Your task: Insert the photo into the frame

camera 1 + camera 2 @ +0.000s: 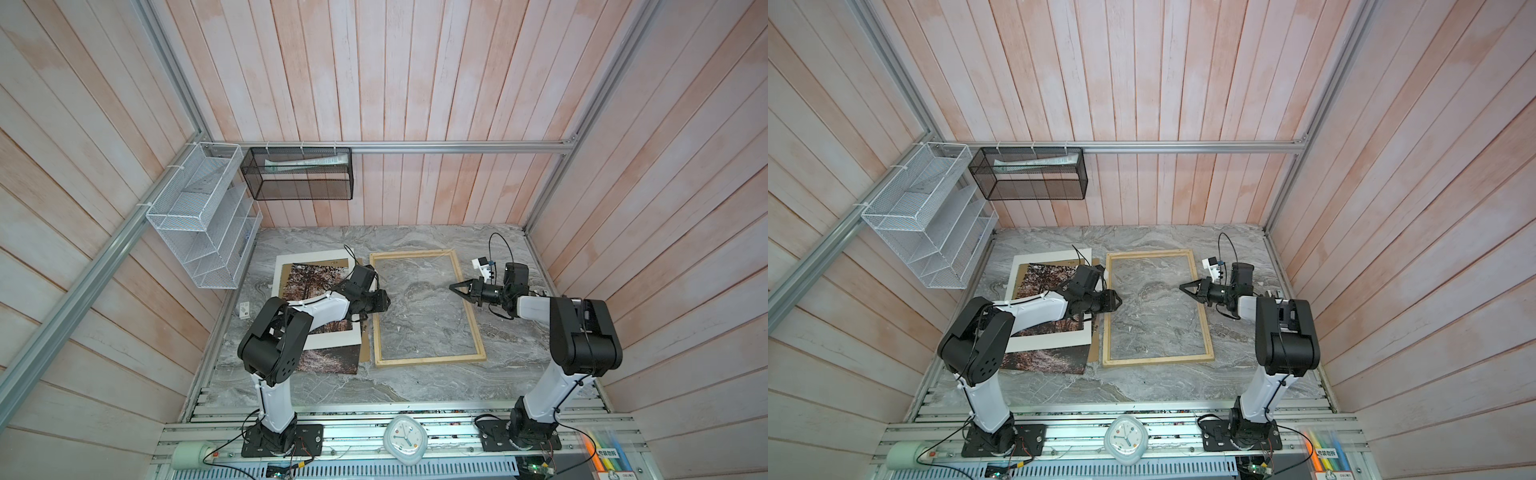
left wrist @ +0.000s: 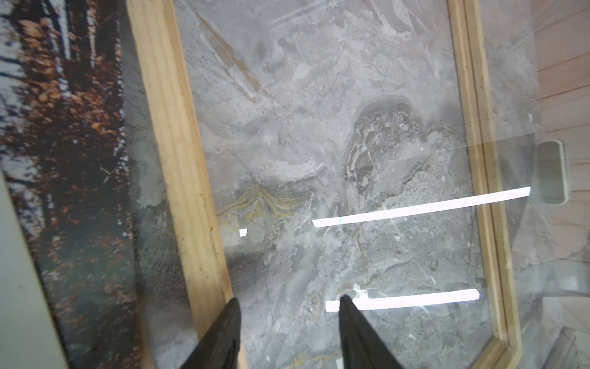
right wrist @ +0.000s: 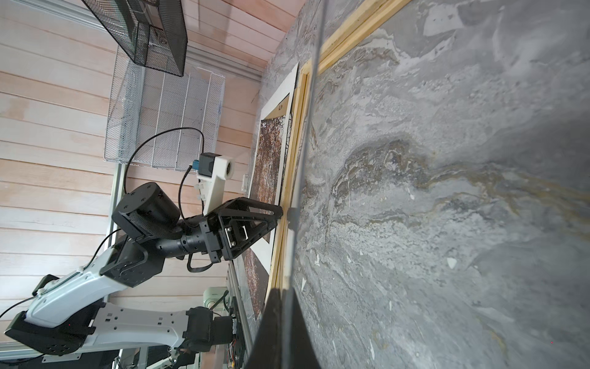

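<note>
Jaws of L gripper (image 2: 287, 302) parted, over left rail of frame (image 1: 430, 359). Left on worktop (image 1: 415, 386): photo (image 1: 307, 278) flat under white mat (image 1: 332, 338), long axis near-to-far. Frame flat at centre, same axis. R gripper (image 1: 453, 286) jaws clenched on clear sheet (image 3: 306, 143).

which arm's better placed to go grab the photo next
Left. The left end effector is open beside the frame rail nearest the photo. The right end effector is shut, by the frame's opposite rail, farther from the photo.
</note>
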Controlling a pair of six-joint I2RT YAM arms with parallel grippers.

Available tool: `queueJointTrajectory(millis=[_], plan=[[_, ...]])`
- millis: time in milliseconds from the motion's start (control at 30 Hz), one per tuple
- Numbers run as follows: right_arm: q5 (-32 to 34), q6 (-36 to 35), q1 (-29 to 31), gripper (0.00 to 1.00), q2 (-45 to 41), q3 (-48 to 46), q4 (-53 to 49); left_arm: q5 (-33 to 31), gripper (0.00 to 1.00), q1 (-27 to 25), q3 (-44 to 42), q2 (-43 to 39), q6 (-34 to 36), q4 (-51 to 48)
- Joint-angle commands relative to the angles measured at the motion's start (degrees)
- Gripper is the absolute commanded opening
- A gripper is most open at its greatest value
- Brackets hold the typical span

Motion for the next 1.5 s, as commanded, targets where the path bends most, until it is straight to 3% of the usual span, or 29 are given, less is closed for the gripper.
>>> queueJointTrajectory(millis=[0,200,433,633,1067,1467], plan=[[-1.69,-2.17,0.42,0.0,0.77,1.63,0.04,-2.07,0.59,0.68,-1.13,-1.61,0.76,-0.78],[-1.34,-2.99,0.4,0.0,0.64,1.63,-0.84,-2.56,0.65,1.72,-1.87,-1.89,0.68,-1.21],[-1.18,-3.53,0.36,0.0,0.51,1.63,-1.55,-0.98,0.66,1.72,-1.94,-0.64,0.59,-0.4],[-1.07,-3.53,0.37,0.0,0.51,1.46,-1.54,2.18,0.61,1.72,-2.19,1.82,0.72,2.27],[-0.22,-0.81,-1.42,0.0,-0.9,-1.92,0.78,15.24,0.57,1.85,1.62,7.96,0.76,12.78],[1.48,-4.54,-1.83,0.03,-0.73,-0.36,-4.66,16.1,0.53,1.81,0.58,8.33,0.31,13.07]])
